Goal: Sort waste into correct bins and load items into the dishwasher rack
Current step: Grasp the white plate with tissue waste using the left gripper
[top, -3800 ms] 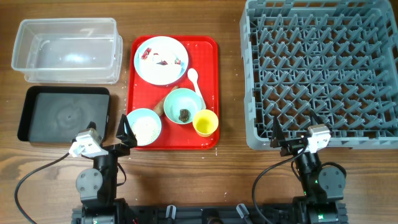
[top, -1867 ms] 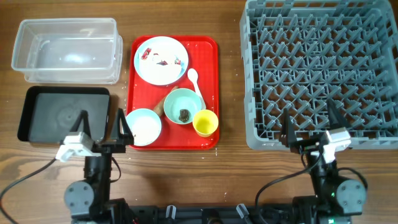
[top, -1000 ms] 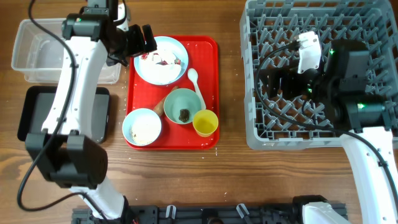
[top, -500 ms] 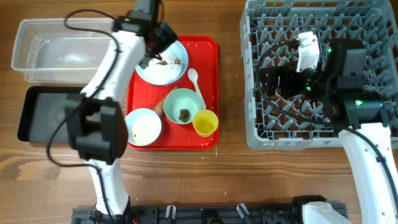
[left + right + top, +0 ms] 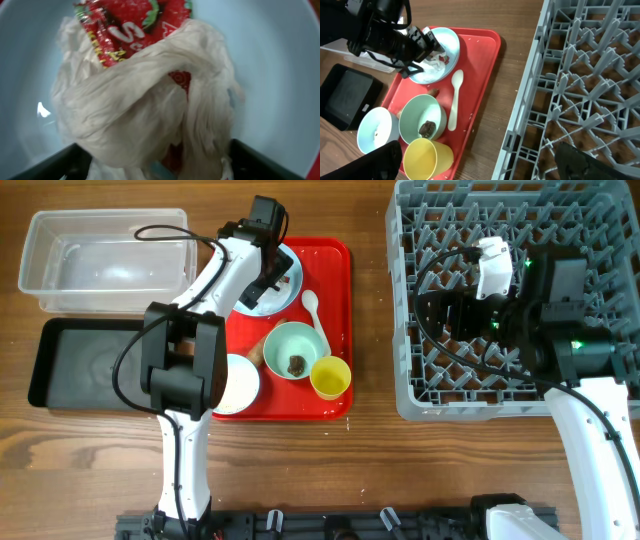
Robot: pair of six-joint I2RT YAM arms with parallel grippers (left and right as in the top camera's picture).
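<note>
wood-grain bench (image 5: 370, 470) carries a red tray (image 5: 340, 260) at centre, with a clear tub (image 5: 100, 260) and a black tray (image 5: 80, 365) to its left and the big grey rack (image 5: 520, 240) to its right. the left arm reaches over the red tray to the pale blue plate (image 5: 451, 42) at its far end. the left pincer (image 5: 155, 150) hangs just above the plate, jaws spread wide, one dark finger at each side of the crumpled white paper (image 5: 145, 110); whether they touch the wad cannot be told. in the wrist view the wad's folds run slantwise from lower left to upper right. the red wrapper (image 5: 130, 30) lies against its far edge, printed side up. the white spoon (image 5: 313, 313) lies just beside the plate, its long axis running near to far, bowl end toward the far rim. nearer sit a teal bowl (image 5: 296, 340) holding a brown lump (image 5: 297, 364), a yellow cup (image 5: 330, 377) upright beside it, and a second bowl (image 5: 377, 132) with rice in it. the right pincer (image 5: 477, 147) hovers over the rack's left edge, jaws wide apart and holding nothing.
</note>
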